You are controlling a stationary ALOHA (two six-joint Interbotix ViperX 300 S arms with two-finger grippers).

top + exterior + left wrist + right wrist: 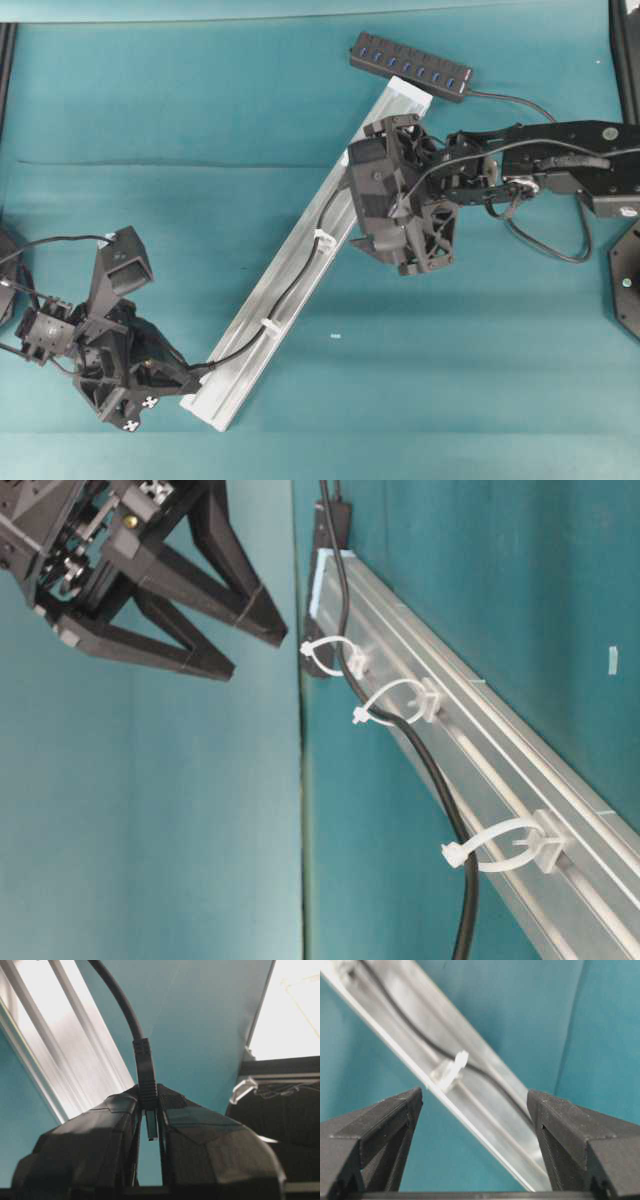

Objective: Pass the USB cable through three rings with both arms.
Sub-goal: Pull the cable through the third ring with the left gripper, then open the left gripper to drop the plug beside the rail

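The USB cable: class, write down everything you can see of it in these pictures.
The USB cable is a thin, black, rubbery-looking cord ending in a small black plug with a metal tip. It lies along the silver rail and runs through all three white plastic rings seen in the table-level view. Its plug end leaves the rail's lower end and is pinched between the fingers of the left hand. The open right hand hangs above the rail without touching it.

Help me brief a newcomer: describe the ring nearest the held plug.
Find the long silver rail lying diagonally on the teal table. Three white rings sit along it; take the ring closest to the left gripper, lowest in the overhead view.
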